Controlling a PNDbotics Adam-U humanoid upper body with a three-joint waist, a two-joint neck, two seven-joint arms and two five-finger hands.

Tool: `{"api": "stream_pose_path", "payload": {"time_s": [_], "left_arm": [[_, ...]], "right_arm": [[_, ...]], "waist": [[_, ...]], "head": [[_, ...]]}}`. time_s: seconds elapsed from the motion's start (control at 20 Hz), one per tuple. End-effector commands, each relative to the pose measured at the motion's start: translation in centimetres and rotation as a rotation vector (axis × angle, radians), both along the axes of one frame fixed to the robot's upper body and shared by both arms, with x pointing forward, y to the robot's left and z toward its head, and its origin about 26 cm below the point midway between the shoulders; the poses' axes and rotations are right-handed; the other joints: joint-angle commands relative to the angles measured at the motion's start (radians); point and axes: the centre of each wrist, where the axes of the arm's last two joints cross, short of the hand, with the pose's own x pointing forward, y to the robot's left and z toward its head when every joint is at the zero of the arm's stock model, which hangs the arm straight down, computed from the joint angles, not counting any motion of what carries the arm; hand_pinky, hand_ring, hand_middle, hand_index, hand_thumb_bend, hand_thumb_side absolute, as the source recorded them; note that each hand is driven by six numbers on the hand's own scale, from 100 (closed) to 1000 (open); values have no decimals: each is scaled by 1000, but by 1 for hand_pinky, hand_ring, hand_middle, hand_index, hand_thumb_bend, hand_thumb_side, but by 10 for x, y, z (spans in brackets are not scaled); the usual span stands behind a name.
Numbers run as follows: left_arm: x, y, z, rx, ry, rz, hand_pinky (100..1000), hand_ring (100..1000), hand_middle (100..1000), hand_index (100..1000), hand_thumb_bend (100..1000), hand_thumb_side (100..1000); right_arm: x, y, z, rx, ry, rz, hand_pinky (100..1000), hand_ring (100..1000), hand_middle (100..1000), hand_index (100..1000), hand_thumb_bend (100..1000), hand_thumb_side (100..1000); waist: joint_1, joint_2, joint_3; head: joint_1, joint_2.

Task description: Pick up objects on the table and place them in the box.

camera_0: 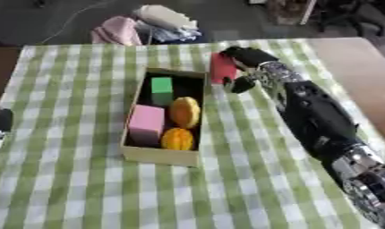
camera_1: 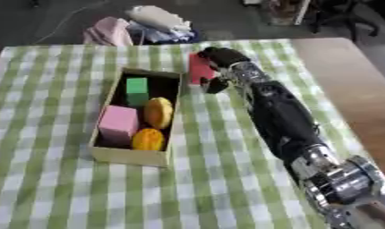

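- While the right hand [camera_0: 241, 67] curls round the red block [camera_0: 221, 68], just beside the box's [camera_0: 160, 156] far right corner, the block could catch that rim.
- Green cube [camera_0: 162, 85], pink block [camera_0: 146, 123] and two orange pieces already crowd the box; a careless drop may bounce out.
- The left hand [camera_0: 0, 127] sits at the left edge; I cannot tell its fingers.

We see a green-and-white checked tabletop [camera_0: 70, 188], a tan box [camera_0: 160, 156], a pink block [camera_0: 146, 122], a green cube [camera_0: 162, 85], and a red block [camera_0: 221, 67].
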Motion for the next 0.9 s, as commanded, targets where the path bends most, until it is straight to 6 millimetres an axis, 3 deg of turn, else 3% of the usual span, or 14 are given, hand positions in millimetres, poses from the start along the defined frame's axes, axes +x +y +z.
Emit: {"api": "stream_pose_path", "payload": {"time_s": [0.05,0.2,0.45,0.55,0.9], "left_arm": [[-1,1,7,12,-25,-2,808,666,677,832,377,601],[-1,1,6,12,-24,-3,808,666,676,832,376,602],[-1,1,7,10,-25,0,808,666,675,833,368,606],[-1,1,7,10,-25,0,809,666,676,833,367,607],[-1,2,7,9,-27,5,809,667,676,833,366,607]], "right_arm": [[1,0,0,-2,43,-2,806,859,927,982,100,331],[1,1,4,15,-10,-8,716,774,830,905,100,326],[0,2,9,34,-202,-10,501,537,534,646,100,307],[0,2,11,38,-288,-5,455,483,450,548,100,286],[0,7,29,48,-428,52,449,478,427,526,100,260]], "waist": [[-4,-1,0],[-4,-1,0],[-3,-1,0],[-3,-2,-1],[-4,-4,-8]], "head": [[-1,-15],[0,-15],[1,-17],[1,-16],[3,-13]]}}
